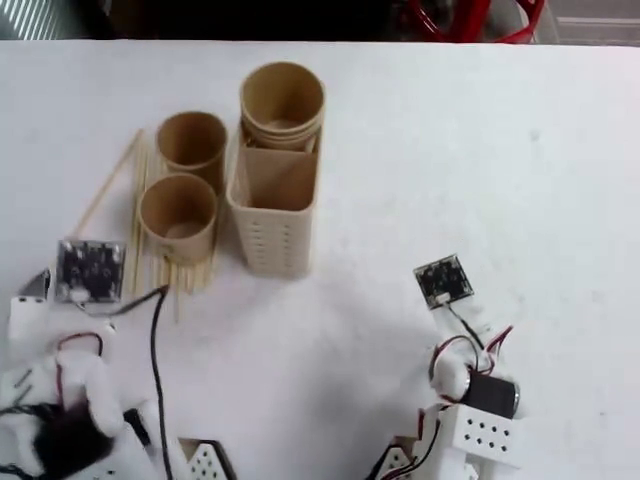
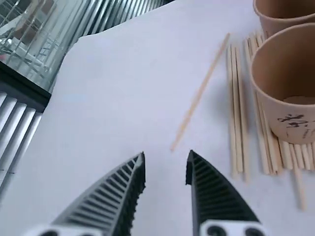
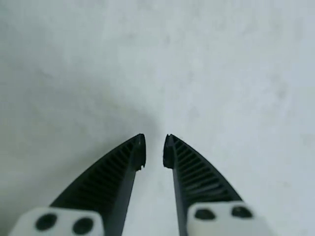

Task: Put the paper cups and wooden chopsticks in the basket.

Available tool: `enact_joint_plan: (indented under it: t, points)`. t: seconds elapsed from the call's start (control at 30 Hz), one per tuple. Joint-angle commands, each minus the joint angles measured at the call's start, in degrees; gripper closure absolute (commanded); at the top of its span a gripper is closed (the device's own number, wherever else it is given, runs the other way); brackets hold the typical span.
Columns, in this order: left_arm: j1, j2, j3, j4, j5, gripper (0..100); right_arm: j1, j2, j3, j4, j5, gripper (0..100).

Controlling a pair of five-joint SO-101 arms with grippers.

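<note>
Two brown paper cups [image 1: 192,140] [image 1: 178,215] stand upright at the table's left, on a row of wooden chopsticks [image 1: 140,205]. One loose chopstick [image 1: 105,188] lies slanted to their left. A stack of cups [image 1: 283,105] stands in the back of the cream perforated basket [image 1: 272,235]. My left gripper [image 2: 166,156] is open over bare table, short of the loose chopstick [image 2: 199,93], the chopstick row [image 2: 238,115] and the near cup [image 2: 285,83]. My right gripper [image 3: 154,140] hangs slightly open above bare table, with nothing between its fingers.
The left arm's wrist board [image 1: 90,270] sits near the table's front left, and the right arm's board [image 1: 442,280] at the front right. A black cable [image 1: 155,340] runs along the left arm. A red object [image 1: 470,18] lies beyond the far edge.
</note>
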Motion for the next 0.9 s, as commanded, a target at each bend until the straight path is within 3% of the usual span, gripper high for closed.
enact_joint_plan:
  t: [0.0,0.13,0.3,0.53,0.87]
  points:
    - [2.3,22.8,-19.1,3.8,3.3,84,1.5,-0.4,0.2,-2.5,0.3,92.4]
    - [5.2,44.3,-38.2,11.5,9.6,80,2.4,-0.4,0.3,-2.6,0.3,92.2]
    - [9.4,59.6,-52.2,16.3,16.1,76,2.5,-0.4,0.4,-2.6,0.3,92.1]
    - [15.3,66.9,-52.7,15.9,20.0,76,2.9,-0.4,3.4,-6.7,0.4,92.4]
    - [17.0,77.5,-52.7,6.4,24.3,76,3.0,-0.4,3.8,-8.2,0.6,92.5]
